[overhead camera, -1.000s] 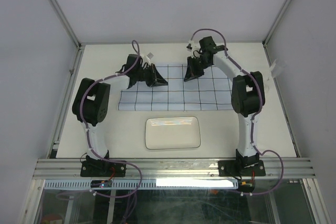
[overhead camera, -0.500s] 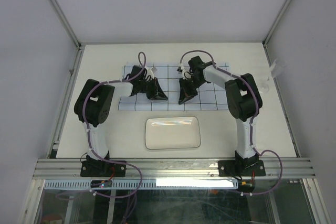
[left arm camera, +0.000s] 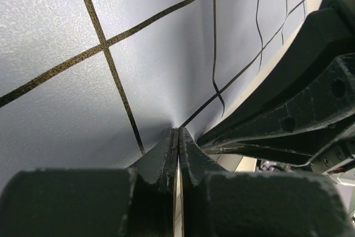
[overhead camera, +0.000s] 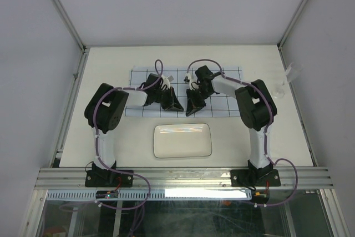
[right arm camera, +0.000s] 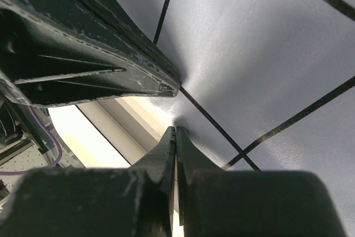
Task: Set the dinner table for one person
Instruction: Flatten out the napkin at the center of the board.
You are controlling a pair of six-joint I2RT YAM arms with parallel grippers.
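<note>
Table: the large flat cream-white dinner table (overhead camera: 233,137), aluminium-railed, lies under everything
Cloth: pale-blue cloth with dark grid lines (overhead camera: 222,90) on the table's middle
Plate: white rectangular plate (overhead camera: 183,140) near the cloth's front edge; bare glossy surface
Left gripper (left arm camera: 177,134): pressed together, resting on the cloth
Right gripper (right arm camera: 175,131): likewise resting on the cloth; just beside the left

The left gripper (overhead camera: 176,105) and right gripper (overhead camera: 191,108), both resting on the near edge of the cloth (overhead camera: 222,99), crowd each other, nearly touching, so nothing passes between them. The plate (overhead camera: 182,140) lies just nearer, leaving a narrow strip. On the dinner table (overhead camera: 183,56), the far band lies open.
</note>
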